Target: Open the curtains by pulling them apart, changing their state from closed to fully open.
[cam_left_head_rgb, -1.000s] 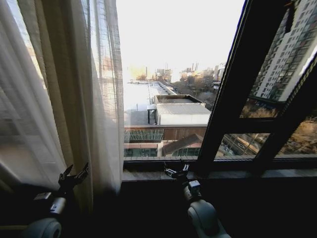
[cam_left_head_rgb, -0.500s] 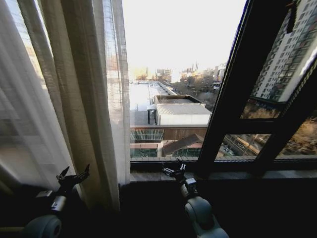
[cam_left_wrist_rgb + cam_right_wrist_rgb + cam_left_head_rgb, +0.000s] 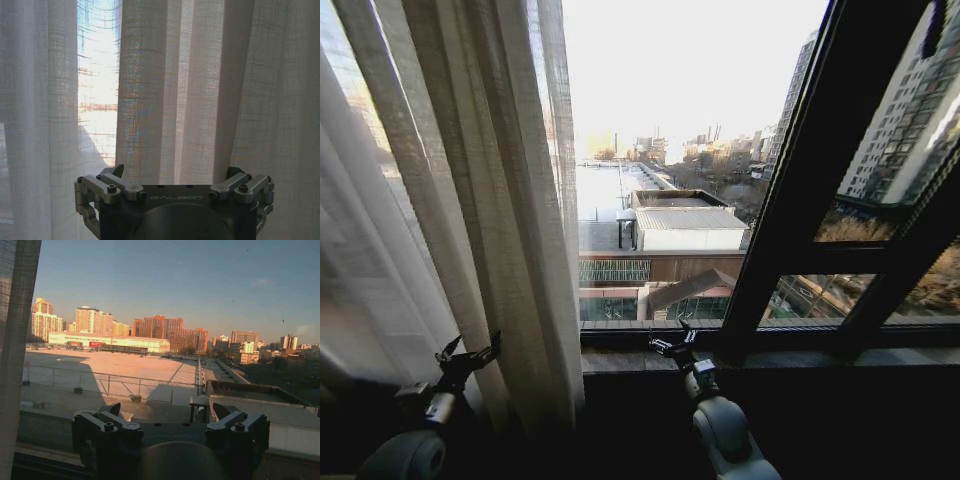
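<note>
- Sheer white fabric of the curtains (image 3: 450, 220) fills the left part of the head view, from the top edge down to the lower left, gathered in vertical pleats; its inner edge hangs just left of the frame's centre.
- Bare glass takes the middle of the frame, with rooftops and city buildings behind it.
- Black window frame bars (image 3: 790, 200) run slanted through the right part of the frame.
- Left gripper (image 3: 468, 356) stands in the lower left, in front of the fabric, with its fingers spread apart and nothing between them; in the left wrist view the pleats (image 3: 200, 90) hang close before it.
- Right gripper (image 3: 672, 343) is at lower centre, near the dark window sill (image 3: 820, 357), fingers apart and empty, pointing at the glass.
</note>
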